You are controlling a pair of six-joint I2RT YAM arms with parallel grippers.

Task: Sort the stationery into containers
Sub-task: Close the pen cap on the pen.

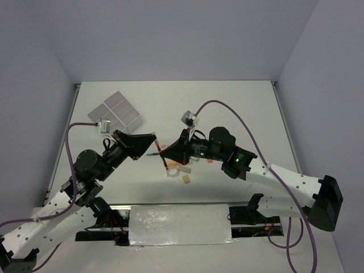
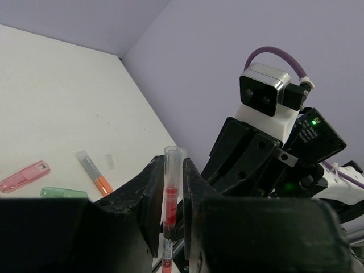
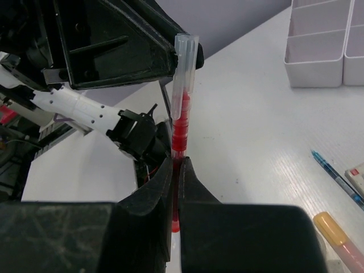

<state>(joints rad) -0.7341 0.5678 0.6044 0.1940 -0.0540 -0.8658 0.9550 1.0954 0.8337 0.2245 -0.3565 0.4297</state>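
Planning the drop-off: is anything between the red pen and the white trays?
Nothing visible blocks it. The left gripper holds the red pen; a blue pen lies flat on the table toward the trays, too low to matter.

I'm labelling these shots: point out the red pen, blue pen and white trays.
red pen (image 3: 181, 125), right wrist view, red middle of barrel.
blue pen (image 3: 336, 177), right wrist view, mid-shaft.
white trays (image 3: 315, 74), right wrist view, near wall of one tray.

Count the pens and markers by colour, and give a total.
Red pen: 1
Blue pen: 1
Pink marker: 1
Green marker: 1
Orange marker: 1
Total: 5
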